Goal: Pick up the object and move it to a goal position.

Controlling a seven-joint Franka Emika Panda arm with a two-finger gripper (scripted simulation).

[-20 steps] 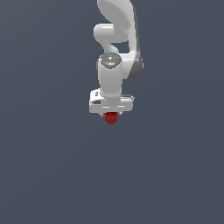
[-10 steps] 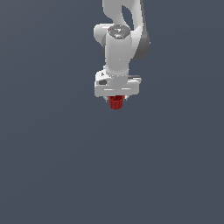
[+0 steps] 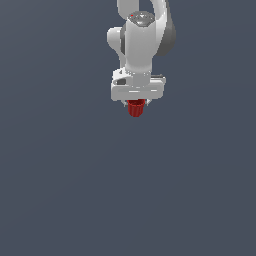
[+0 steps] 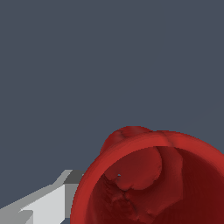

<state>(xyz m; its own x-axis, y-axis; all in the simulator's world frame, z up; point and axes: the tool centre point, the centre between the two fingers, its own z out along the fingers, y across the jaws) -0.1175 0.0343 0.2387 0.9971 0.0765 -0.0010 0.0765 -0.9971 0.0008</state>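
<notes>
Mostly hidden fingers point(image 3: 136, 104) clamped on red cup point(image 3: 135, 109), cup's rim cut off in wrist view

We see the object point(image 3: 135, 108), a small dark-red ribbed cup, hanging upright just beneath the white gripper point(image 3: 136, 102); close up, its round rim and hollow inside show.

Flat even render light — no cast shadows, no glare; coarse, pixelated edges — background uniform grey.

the white arm point(image 3: 140, 45) hangs straight down, its gripper point(image 3: 136, 104) with fingers closed on the cup point(image 3: 135, 109).
</notes>
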